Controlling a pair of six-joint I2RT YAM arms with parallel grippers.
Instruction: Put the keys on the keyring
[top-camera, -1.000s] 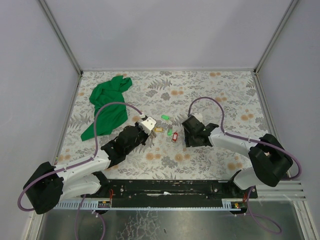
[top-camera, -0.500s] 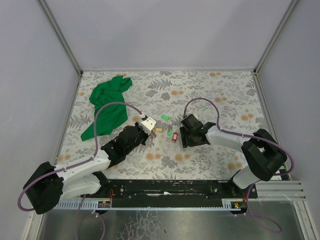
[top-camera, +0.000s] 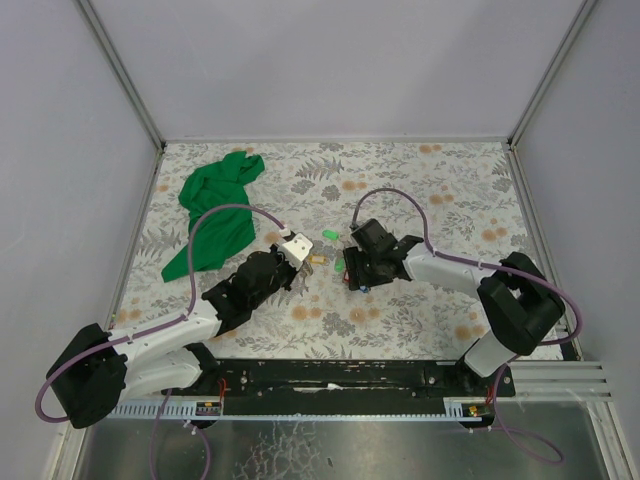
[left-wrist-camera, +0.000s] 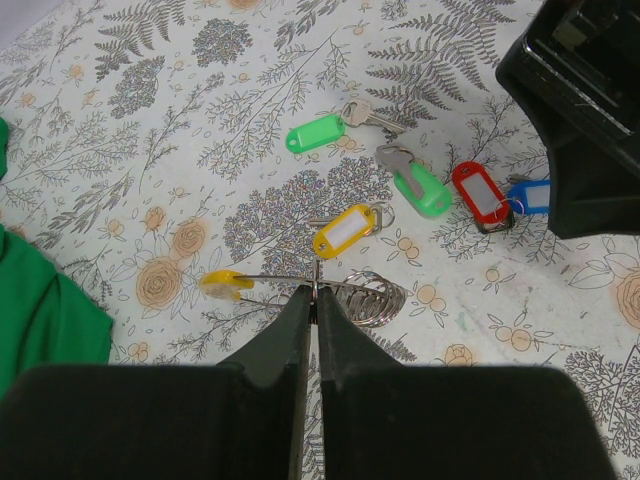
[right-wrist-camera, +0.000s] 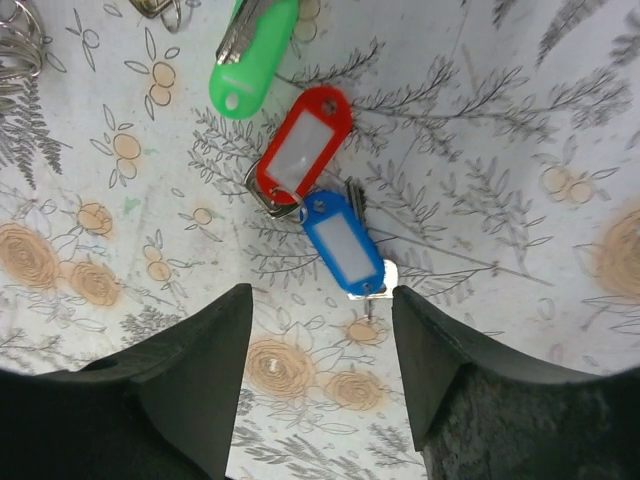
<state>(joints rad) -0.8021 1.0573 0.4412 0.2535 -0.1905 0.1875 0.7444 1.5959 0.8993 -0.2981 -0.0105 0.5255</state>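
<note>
Left fingers (left-wrist-camera: 298, 320) clenched on the keyring (left-wrist-camera: 370, 297) wire, raised well over the table (left-wrist-camera: 150, 120). Yellow tag (left-wrist-camera: 225, 283) at 9 o'clock of the pinch looks threaded on the wire, hard to confirm. Loose keys (left-wrist-camera: 345, 228) spread from 12 to 2 o'clock of the pinch. Right fingers (right-wrist-camera: 225, 330) released, straddling the blue key (right-wrist-camera: 343, 245). It sits at 12 o'clock of their gap, long axis 11-to-5. Right arm is nearer, so I'd expect it to close on that key.
</note>
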